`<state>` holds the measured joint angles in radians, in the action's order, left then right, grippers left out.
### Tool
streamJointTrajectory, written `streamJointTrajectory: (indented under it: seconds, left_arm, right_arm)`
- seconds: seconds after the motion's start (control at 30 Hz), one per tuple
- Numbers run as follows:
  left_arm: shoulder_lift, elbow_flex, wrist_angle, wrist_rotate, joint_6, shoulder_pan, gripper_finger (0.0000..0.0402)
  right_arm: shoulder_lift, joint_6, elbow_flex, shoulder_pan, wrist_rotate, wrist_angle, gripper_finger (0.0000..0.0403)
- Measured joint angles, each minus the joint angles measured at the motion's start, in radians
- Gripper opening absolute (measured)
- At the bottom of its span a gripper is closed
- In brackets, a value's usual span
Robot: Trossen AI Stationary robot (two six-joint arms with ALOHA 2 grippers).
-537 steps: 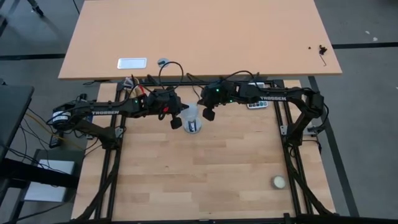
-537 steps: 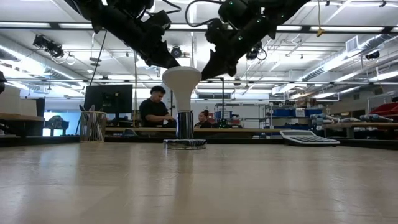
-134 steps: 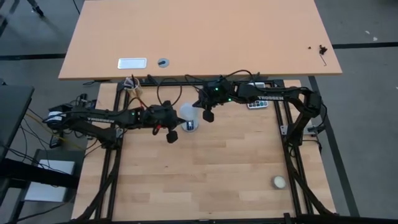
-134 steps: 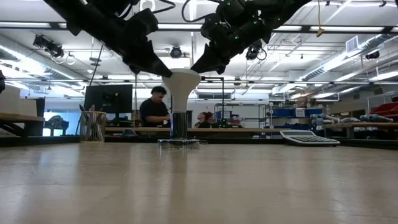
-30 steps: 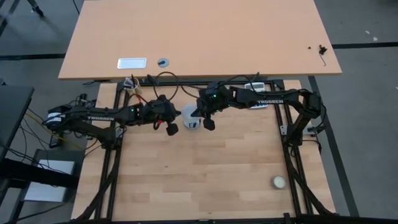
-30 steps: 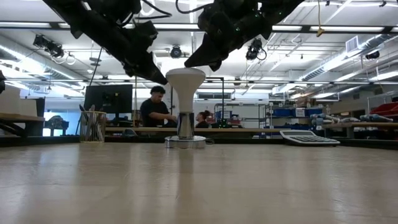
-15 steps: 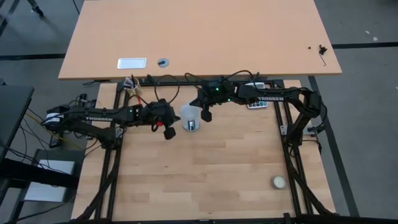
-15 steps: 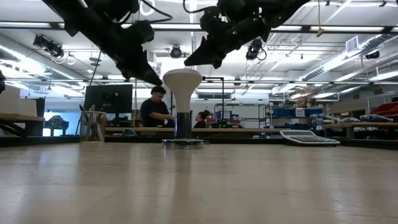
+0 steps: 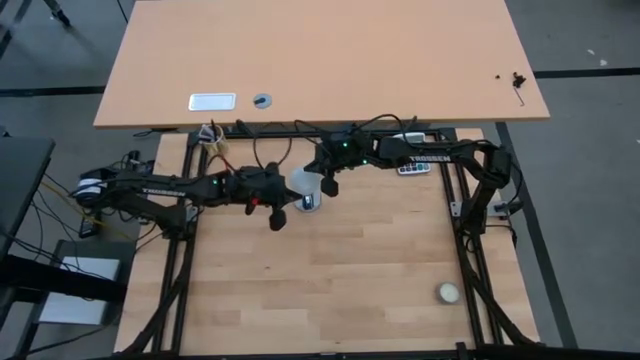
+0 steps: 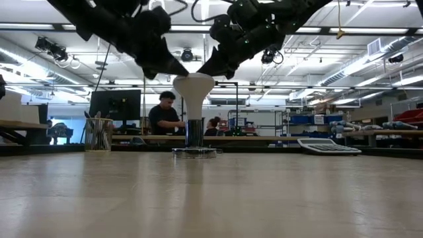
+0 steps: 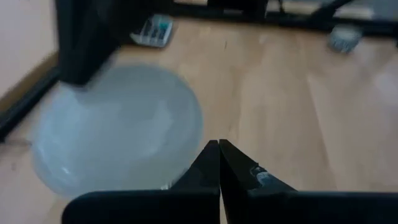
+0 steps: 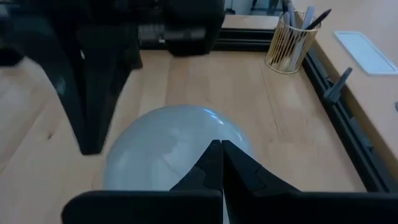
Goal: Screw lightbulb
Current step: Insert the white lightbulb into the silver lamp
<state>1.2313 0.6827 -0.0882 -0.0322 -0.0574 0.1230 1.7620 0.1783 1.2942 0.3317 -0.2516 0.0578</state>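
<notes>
The white lightbulb [image 9: 300,182] stands upright with its grey screw base in the round socket disc [image 10: 195,153], which rests on the wooden table near the far edge. Its dome fills both wrist views [image 11: 118,134] [image 12: 177,146]. My left gripper [image 9: 277,217] is shut at the dome's left side. My right gripper [image 9: 326,185] is shut at the dome's right side. In the low view both come down slanting from above, one on each side of the dome [image 10: 193,82]. My left gripper lays the outer side of its shut fingers [image 10: 170,68] against the left rim of the bulb's dome [image 10: 177,79], slanting down from the left. The bulb stays upright in the socket. My right gripper lays its shut fingers [image 10: 210,66] against the dome's right rim [image 10: 210,79], slanting down from the right.
A short round tub with a cream-white top [image 9: 448,292] lies near the table's near right corner. A calculator [image 9: 411,168] lies at the far edge and a wire pen cup [image 10: 98,134] stands far left. A larger tan table [image 9: 320,60] stands behind. People sit in the room beyond [image 10: 163,116].
My right gripper has shifted a little left at the dome's right side. My left gripper has gone a little toward the near edge along the dome's left side. The bulb and socket are about where they were and stay upright.
</notes>
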Motion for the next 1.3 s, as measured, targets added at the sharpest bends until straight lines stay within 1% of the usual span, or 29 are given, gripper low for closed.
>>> streamJointTrajectory:
  seconds: [0.1, 0.27, 0.63, 0.9, 1.17, 1.3]
  left_arm:
    - [0.027, 0.0, 0.009, -0.028, 0.0, 0.0, 0.0]
    - [0.035, 0.0, 0.01, -0.089, 0.004, 0.0, 0.0]
    - [0.03, 0.0, 0.031, -0.095, 0.021, 0.041, 0.0]
    - [0.03, -0.002, 0.077, -0.119, 0.027, 0.093, 0.0]
    - [0.03, -0.002, 0.071, -0.131, 0.077, 0.156, 0.0]
    - [0.03, -0.001, 0.063, -0.121, 0.084, 0.186, 0.0]
  right_arm:
    - [0.002, 0.0, 0.001, 0.0, 0.0, 0.009, 0.0007]
    - [0.001, 0.0, 0.003, 0.001, 0.006, 0.028, 0.0007]
    - [-0.001, -0.022, 0.005, 0.0, 0.016, 0.07, 0.0007]
    - [-0.003, -0.029, 0.003, -0.01, 0.007, 0.093, 0.0007]
    - [-0.027, -0.042, 0.001, -0.031, -0.013, 0.118, 0.0007]
    - [-0.04, -0.045, -0.002, -0.032, -0.011, 0.124, 0.0007]
